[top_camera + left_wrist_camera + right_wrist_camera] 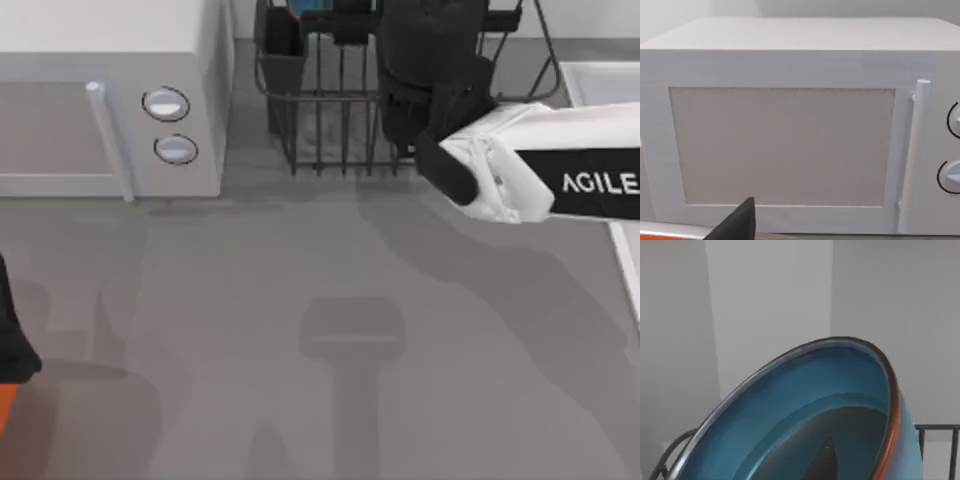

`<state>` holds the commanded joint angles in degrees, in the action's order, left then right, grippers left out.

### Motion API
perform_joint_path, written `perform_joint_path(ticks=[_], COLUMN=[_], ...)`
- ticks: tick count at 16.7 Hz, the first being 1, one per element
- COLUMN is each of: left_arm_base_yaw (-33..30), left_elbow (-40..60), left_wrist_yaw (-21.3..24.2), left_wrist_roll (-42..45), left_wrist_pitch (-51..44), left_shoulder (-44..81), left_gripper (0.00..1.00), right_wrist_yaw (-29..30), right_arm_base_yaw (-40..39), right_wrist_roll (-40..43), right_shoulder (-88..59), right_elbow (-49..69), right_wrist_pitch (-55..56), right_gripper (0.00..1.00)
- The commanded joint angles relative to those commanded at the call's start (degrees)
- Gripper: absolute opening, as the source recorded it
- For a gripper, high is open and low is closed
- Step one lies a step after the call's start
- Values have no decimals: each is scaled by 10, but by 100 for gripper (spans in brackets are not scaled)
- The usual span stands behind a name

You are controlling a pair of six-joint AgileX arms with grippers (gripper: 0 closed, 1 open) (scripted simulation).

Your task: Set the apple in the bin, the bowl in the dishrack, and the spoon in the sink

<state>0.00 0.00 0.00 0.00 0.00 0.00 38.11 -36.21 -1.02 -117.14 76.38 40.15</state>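
Right arm reaches in from the top view's right edge, its dark wrist and gripper (pixel 430 70) over the dishrack (pixel 330 130) at the back of the table (pixel 320 330). From above, a sliver of blue bowl (pixel 305 10) peeks past the rack's upper edge, beside the dark cutlery cup (pixel 282 50); the gripper's body hides the fingertips, so cannot tell whether they are apart or clamped. Right wrist view fills in more: the bowl (pixel 805 410) sits tilted close to the lens, blue inside, reddish-brown rim, with rack bars (pixel 935 440) behind it and a dark finger tip (pixel 824 460) showing inside the bowl; grip on the rim cannot be confirmed. White sink rim (pixel 600 80) lies at the top view's right, partly under the arm. Left arm is parked at the left edge (pixel 15 340). Left wrist view faces the white microwave (pixel 785 145), door, handle and two knobs, with a dark finger tip (pixel 737 222) low in frame. Microwave (pixel 110 100) stands left of the rack.
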Motion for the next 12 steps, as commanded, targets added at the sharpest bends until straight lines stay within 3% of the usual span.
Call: perform_joint_path(ticks=[2, 3, 12], left_arm_base_yaw=[0, 0, 0], left_elbow=[0, 0, 0], left_wrist_yaw=[0, 0, 0], left_wrist_roll=[0, 0, 0], left_wrist_pitch=[0, 0, 0], left_shoulder=[0, 0, 0], left_gripper=[100, 100, 100], right_wrist_yaw=[0, 0, 0], right_arm_base_yaw=[0, 0, -1], right_wrist_roll=[0, 0, 0], right_shoulder=[0, 0, 0], right_elbow=[0, 0, 0], right_wrist_pitch=[0, 0, 0], right_gripper=[98, 100, 100])
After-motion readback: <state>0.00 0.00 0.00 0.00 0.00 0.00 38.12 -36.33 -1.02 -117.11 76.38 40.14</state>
